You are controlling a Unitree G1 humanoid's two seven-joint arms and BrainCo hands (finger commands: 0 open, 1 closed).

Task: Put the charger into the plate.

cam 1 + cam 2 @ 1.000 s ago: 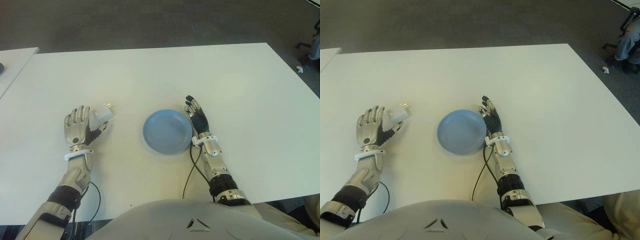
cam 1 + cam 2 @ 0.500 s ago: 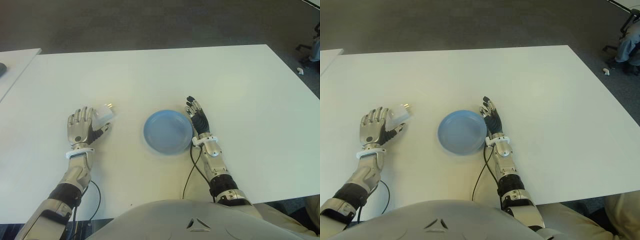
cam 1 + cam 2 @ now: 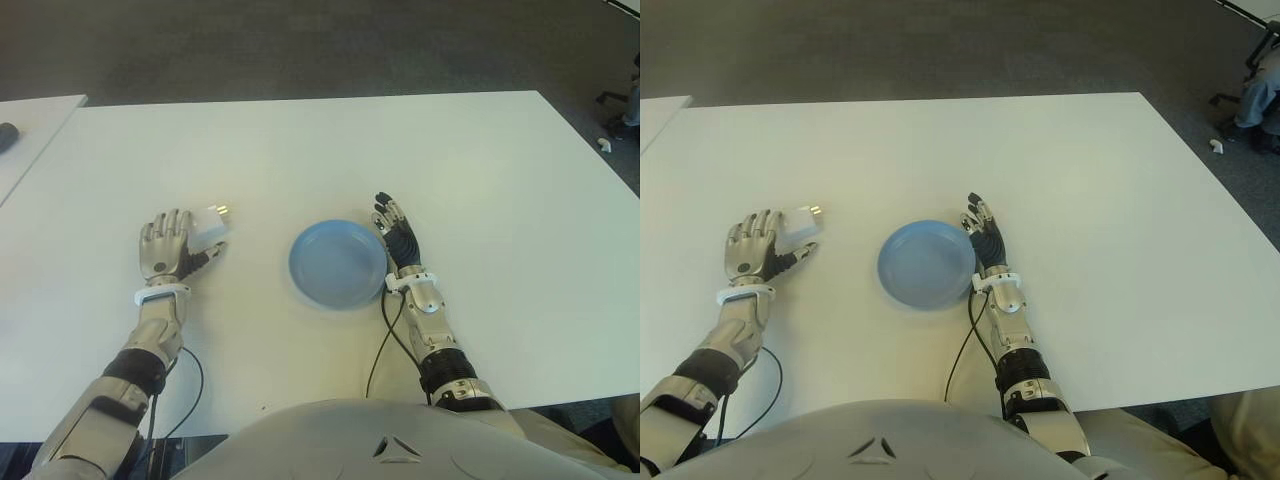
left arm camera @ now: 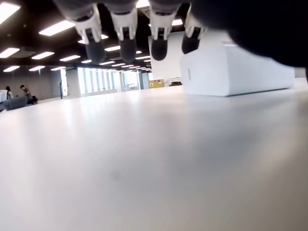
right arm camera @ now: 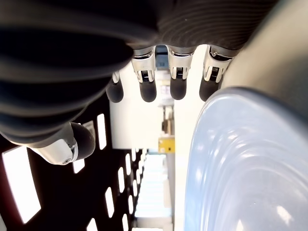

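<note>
The charger (image 3: 210, 226) lies on the white surface (image 3: 480, 180), well left of the blue plate (image 3: 338, 264). The left hand (image 3: 168, 248) shows just beside it, fingers spread, holding nothing; its wrist view shows the charger (image 4: 236, 70) untouched on the surface. The right hand (image 3: 397, 236), fingers straight, shows at the plate's right rim.

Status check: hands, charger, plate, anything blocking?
Left hand open beside the charger, no grasp yet. Right hand open, idle at the plate's right edge. Charger on the table, left of the plate; nothing between them.
</note>
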